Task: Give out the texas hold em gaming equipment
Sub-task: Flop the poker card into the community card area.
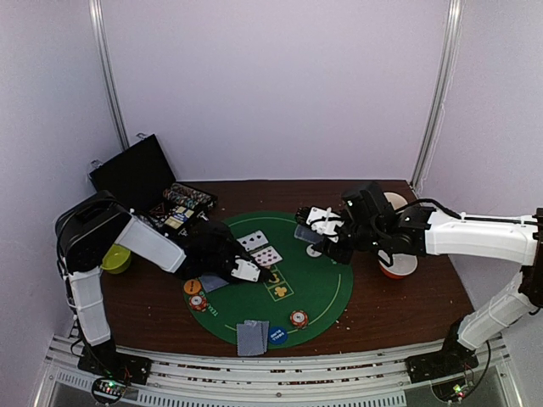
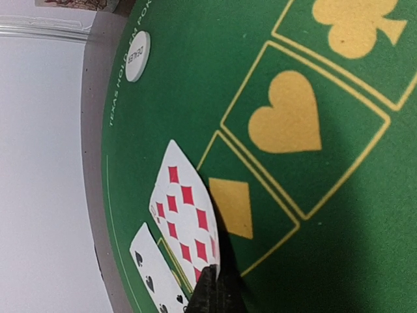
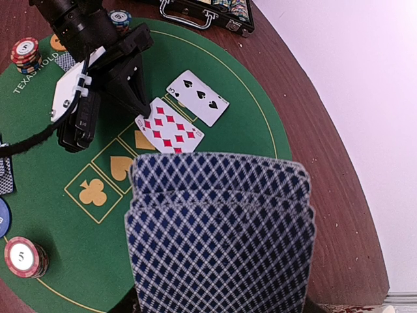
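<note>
Cards (image 3: 218, 235): blue-white lattice backs, fanned, pinched in right gripper (image 1: 316, 225) above green mat (image 3: 251, 134).
Left gripper (image 3: 133, 99) pressed together, tip on face-up diamonds card (image 3: 169, 128); spades card (image 3: 197, 98) just beside it.

Mat (image 1: 327, 288) is green with yellow box outlines, a yellow club, heart (image 2: 287, 114) and diamond, and pale lettering near the rim; table (image 1: 416, 297) is dark brown, case (image 1: 136, 174) black, bowl (image 1: 397, 270) red and white. Fan of cards (image 3: 218, 235) has a blue-and-white diamond-lattice back; the face-up cards are white, diamonds card (image 3: 169, 127) red, spades card (image 3: 197, 98) black. Chip stack (image 3: 25, 256) has red-and-white striped edges and a white centre with a black 5; blue disc (image 1: 277, 334), orange disc (image 1: 193, 287), white disc (image 2: 137, 56) with dark lettering.
</note>
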`<action>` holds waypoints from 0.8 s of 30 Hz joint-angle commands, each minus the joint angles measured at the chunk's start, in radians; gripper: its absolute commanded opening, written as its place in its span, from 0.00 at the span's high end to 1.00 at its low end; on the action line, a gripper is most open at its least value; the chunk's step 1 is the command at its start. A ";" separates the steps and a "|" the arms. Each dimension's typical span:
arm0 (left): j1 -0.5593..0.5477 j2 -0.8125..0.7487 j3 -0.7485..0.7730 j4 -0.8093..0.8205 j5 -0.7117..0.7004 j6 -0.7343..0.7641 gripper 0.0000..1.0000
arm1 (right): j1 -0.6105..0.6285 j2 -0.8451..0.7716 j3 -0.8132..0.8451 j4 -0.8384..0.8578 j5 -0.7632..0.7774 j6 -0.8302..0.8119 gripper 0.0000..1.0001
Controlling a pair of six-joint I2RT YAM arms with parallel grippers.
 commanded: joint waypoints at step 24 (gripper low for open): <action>0.020 -0.366 -0.015 -0.061 -0.035 -0.408 0.44 | -0.002 -0.024 -0.002 0.004 0.006 0.000 0.50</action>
